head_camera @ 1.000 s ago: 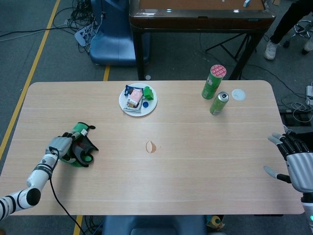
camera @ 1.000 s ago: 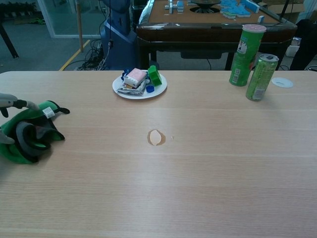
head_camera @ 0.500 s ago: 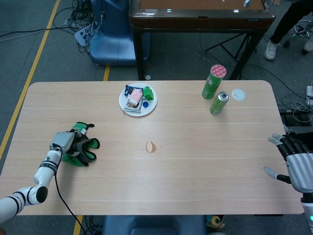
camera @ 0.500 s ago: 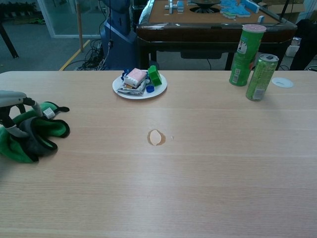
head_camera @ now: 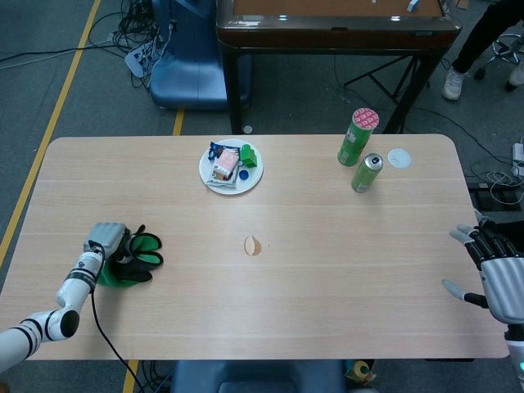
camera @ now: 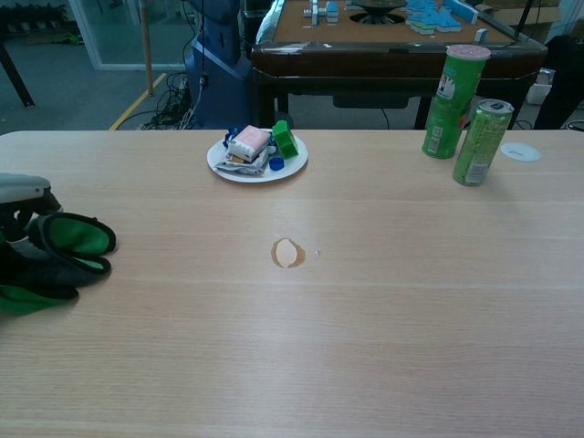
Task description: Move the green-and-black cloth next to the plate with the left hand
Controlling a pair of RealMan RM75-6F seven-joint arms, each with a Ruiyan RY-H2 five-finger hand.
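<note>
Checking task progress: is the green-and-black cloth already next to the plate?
No, the green-and-black cloth lies at the table's left end under the left hand, far from the plate.

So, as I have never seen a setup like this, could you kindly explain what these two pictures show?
This is a two-armed robot at a wooden table, steered remotely by a person. Each arm ends in a humanlike hand. One picture looks down from a camera on its head, the other looks forward from its chest.

The left hand grips a bunched green-and-black cloth near the table's left side, which it is meant to move beside the plate. That white plate holds small packets and green and blue bits. Further right stand a tall green canister and a green can, with a small round white lid beside them. The right hand hovers at the table's right edge, fingers spread, holding nothing.
</note>
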